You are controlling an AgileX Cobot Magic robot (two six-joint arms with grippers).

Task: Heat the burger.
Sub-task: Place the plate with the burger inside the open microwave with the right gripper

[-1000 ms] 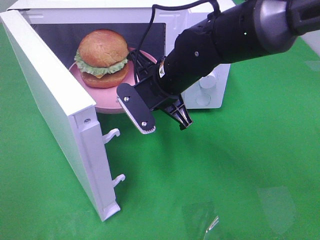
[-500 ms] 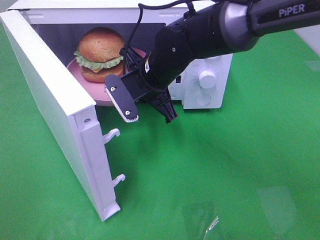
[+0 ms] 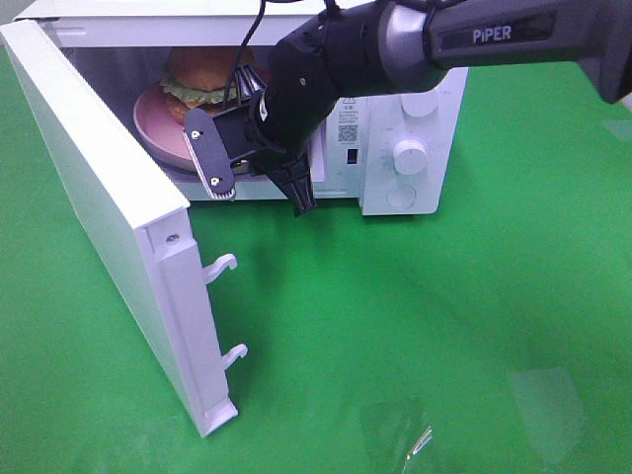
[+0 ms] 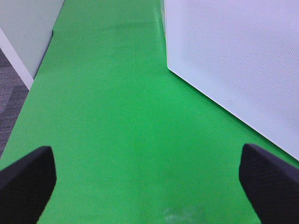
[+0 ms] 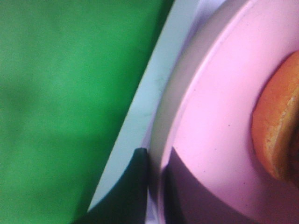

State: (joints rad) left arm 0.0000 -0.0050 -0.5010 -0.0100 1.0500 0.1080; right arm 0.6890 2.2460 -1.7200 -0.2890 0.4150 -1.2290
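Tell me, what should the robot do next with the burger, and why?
Probably open the right gripper and let go of the plate. The plate and burger already look inside the microwave, its door is open, and the gripper seems to pinch the plate's rim, so the door couldn't shut.

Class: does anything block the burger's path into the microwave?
Nothing visible does. The door stands wide open, and the burger on its pink plate already sits largely inside the microwave.
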